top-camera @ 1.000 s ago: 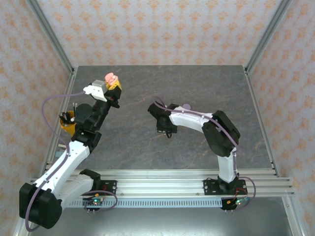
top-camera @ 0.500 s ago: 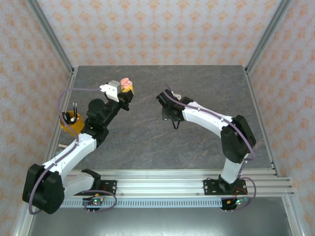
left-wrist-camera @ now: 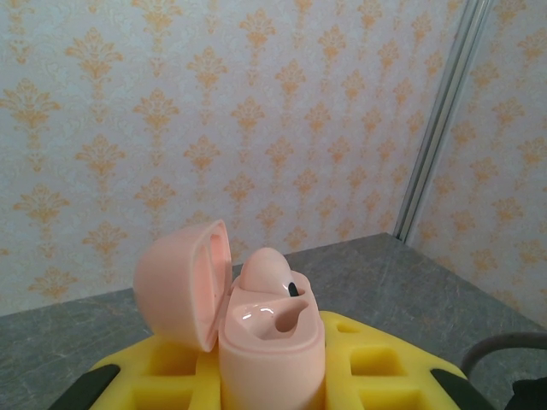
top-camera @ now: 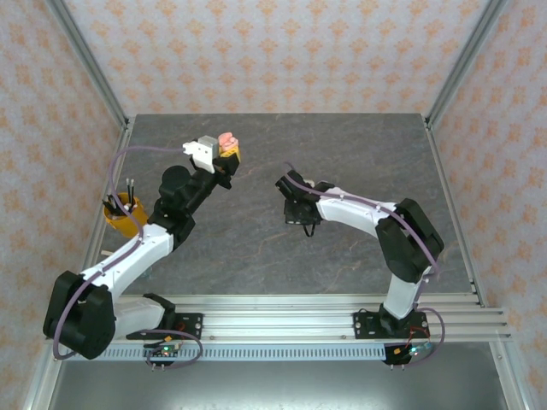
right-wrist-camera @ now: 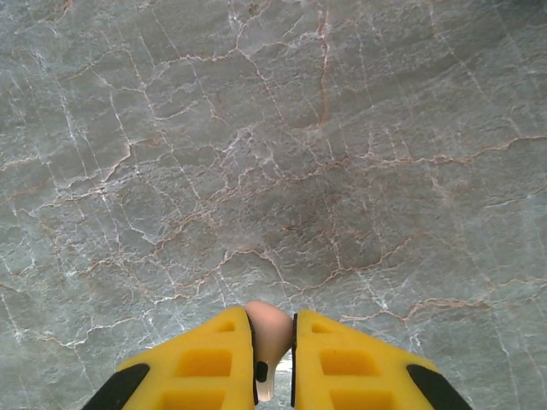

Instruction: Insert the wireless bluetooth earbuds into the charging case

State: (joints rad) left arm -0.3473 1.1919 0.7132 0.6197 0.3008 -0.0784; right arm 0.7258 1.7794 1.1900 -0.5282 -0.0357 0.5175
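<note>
Pink glossy plastic charging case (left-wrist-camera: pixel 269 342) is clamped upright in the left tool (top-camera: pixel 224 155). Its lid is swung open leftward, with one seated pale pink earbud (left-wrist-camera: pixel 265 269) beside an empty socket. A second pale pink earbud (right-wrist-camera: pixel 268 329) is pinched in the right tool (right-wrist-camera: pixel 272 369) over the grey marble desk (right-wrist-camera: pixel 256 128). Its long axis is laid along the fingers, bulb outward, stem back. Insertion appears to be in hand; stem-first alignment over that socket is called for.

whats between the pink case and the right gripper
Bare grey tabletop in the top view; nothing lies between the pink case and the right gripper.
</note>
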